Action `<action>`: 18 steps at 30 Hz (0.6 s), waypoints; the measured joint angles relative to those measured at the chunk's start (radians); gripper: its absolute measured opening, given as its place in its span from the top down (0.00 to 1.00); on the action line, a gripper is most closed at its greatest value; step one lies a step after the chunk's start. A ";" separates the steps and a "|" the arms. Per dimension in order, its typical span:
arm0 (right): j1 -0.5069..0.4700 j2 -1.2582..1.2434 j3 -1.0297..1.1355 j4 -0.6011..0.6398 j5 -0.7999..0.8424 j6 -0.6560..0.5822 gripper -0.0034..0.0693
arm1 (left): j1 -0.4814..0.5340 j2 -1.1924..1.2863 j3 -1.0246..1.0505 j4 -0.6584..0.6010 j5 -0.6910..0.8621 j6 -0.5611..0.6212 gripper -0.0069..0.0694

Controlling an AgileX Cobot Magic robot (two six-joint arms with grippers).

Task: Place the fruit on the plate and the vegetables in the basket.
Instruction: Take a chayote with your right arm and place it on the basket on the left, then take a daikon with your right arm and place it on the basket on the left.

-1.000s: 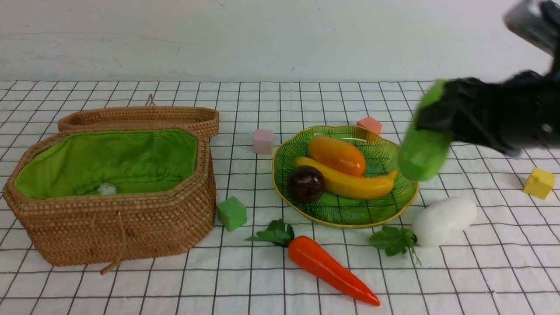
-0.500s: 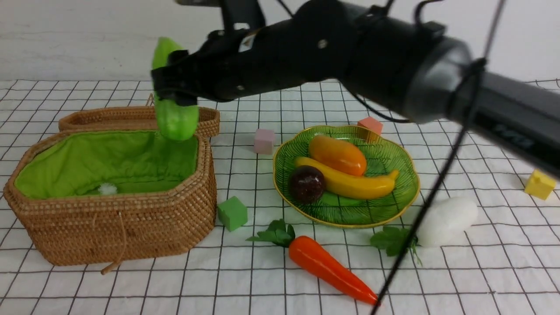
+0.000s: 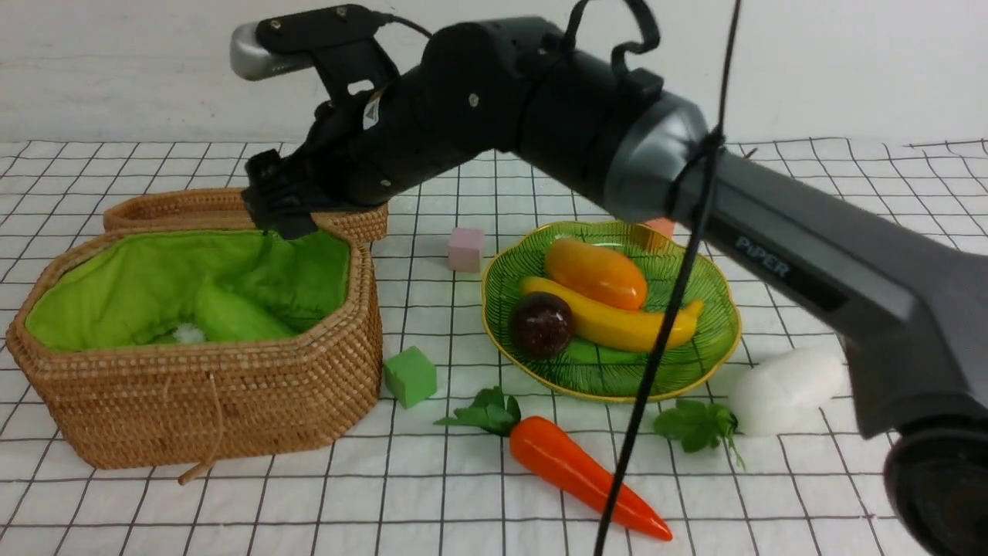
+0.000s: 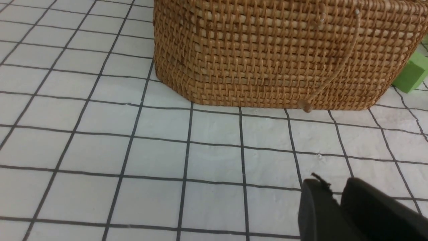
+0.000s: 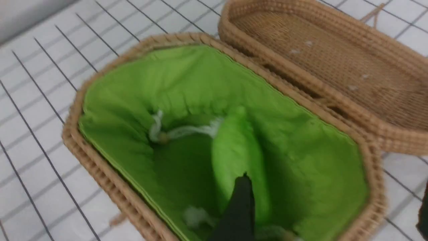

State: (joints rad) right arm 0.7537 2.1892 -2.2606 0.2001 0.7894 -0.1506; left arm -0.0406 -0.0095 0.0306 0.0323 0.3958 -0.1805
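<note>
The wicker basket (image 3: pixel 208 401) stands at the left with its lid (image 3: pixel 231 205) laid back. The light green cucumber (image 3: pixel 231 313) lies inside on the green lining, also seen from the right wrist (image 5: pixel 237 150). My right gripper (image 3: pixel 282 208) hangs open and empty over the basket's far right corner, its fingers (image 5: pixel 240 207) spread wide. The green plate (image 3: pixel 617 394) holds the mango (image 3: pixel 594 274), banana (image 3: pixel 610 320) and mangosteen (image 3: pixel 540 324). The carrot (image 3: pixel 579 475) and radish (image 3: pixel 787 390) lie on the cloth in front of the plate. My left gripper (image 4: pixel 336 187) is slightly open, empty, low before the basket (image 4: pixel 267 50).
My right arm reaches across above the plate, and its black cable (image 3: pixel 656 332) hangs down in front of the plate. A green cube (image 3: pixel 410 376) sits between basket and carrot, a pink cube (image 3: pixel 465 249) behind it, an orange cube (image 3: pixel 656 225) behind the plate.
My right arm carried the cucumber from beside the plate to above the basket, then opened. The cucumber dropped and now lies in the basket.
</note>
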 joint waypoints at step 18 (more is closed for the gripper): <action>-0.169 -0.495 0.644 -0.135 0.369 -0.054 0.16 | 0.000 0.000 0.000 0.000 0.000 0.000 0.76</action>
State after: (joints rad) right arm 0.5844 1.6947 -1.6162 0.0650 1.1584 -0.2044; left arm -0.0406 -0.0095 0.0306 0.0323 0.3958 -0.1805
